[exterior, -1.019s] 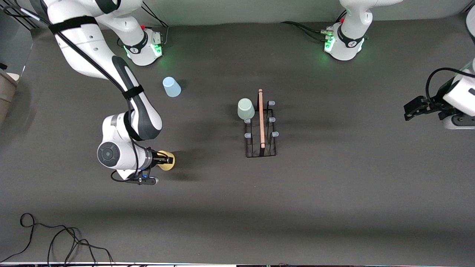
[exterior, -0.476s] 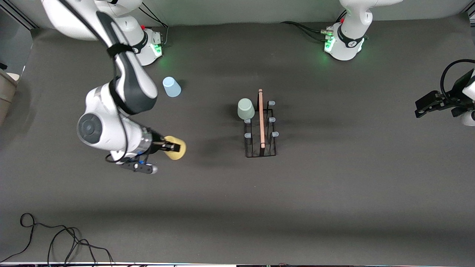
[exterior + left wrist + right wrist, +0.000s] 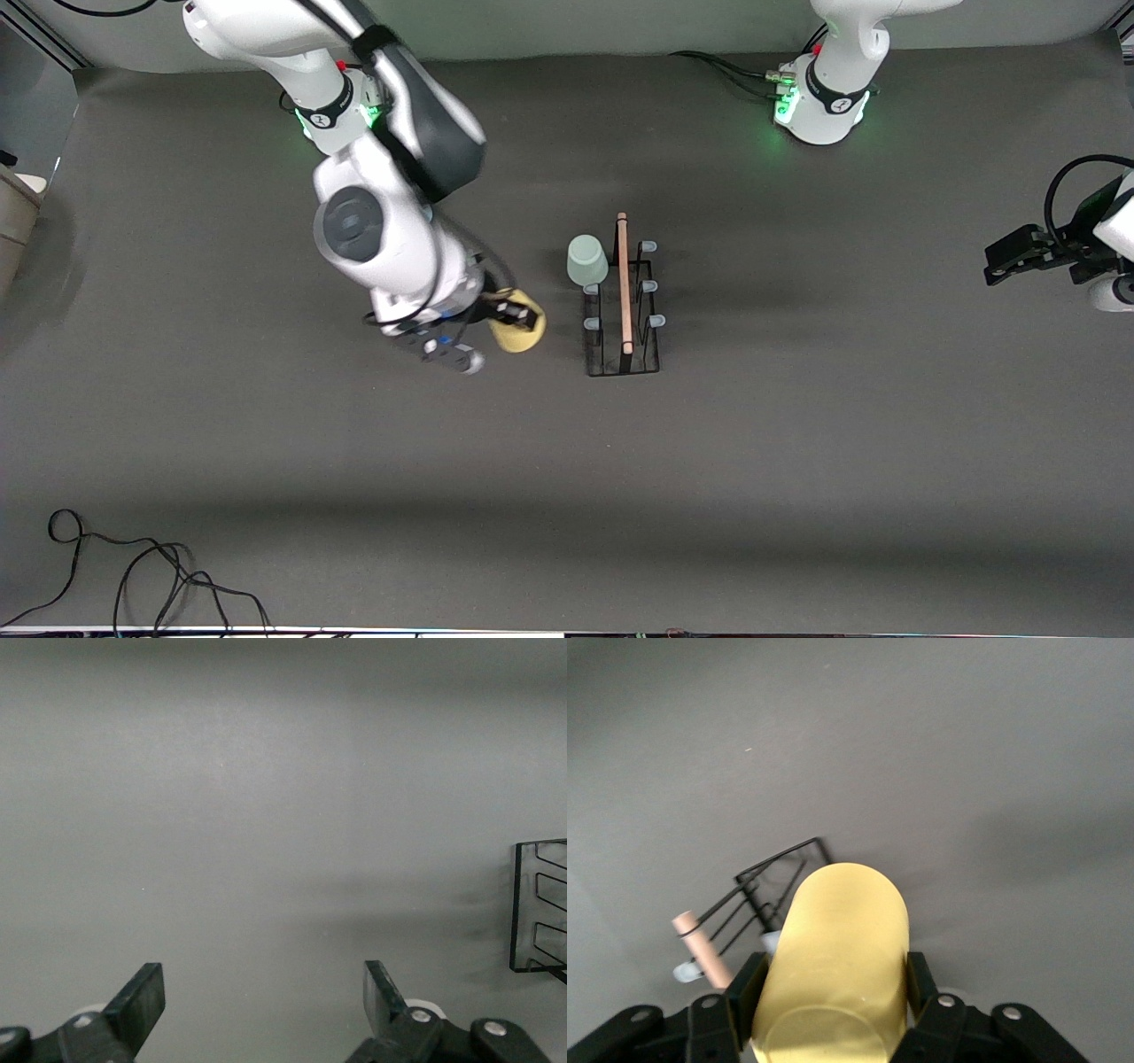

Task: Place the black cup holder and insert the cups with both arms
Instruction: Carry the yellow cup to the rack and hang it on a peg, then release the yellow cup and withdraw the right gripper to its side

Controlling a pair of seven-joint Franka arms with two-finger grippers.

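Fig. legend, front view w/ both wrist views. The black cup holder (image 3: 623, 306) stood upright near table centre, its wooden rod handle (image 3: 624, 282) running 12-to-6 o'clock. Placement step therefore looked done. One cup was seated: the pale green cup (image 3: 586, 260) sat on the peg at approx. 10 o'clock of the rack, touching it.

The right gripper (image 3: 511, 317), fingers clamped on the yellow cup (image 3: 519, 331), hung over the table at approx. 9 o'clock of the rack, just beside it; the right wrist view showed the cup between the fingers w/ the rack's wire frame below. Judged step: carrying cup no. 2 to a free peg.

The left gripper (image 3: 994, 264) waited at the left arm's end of the table, approx. 3 o'clock of the rack, well apart, fingers spread and empty.

Light blue cup not visible here; prob. hidden by the right arm. Remaining, as judged: seat yellow, then blue. Approx. halfway.
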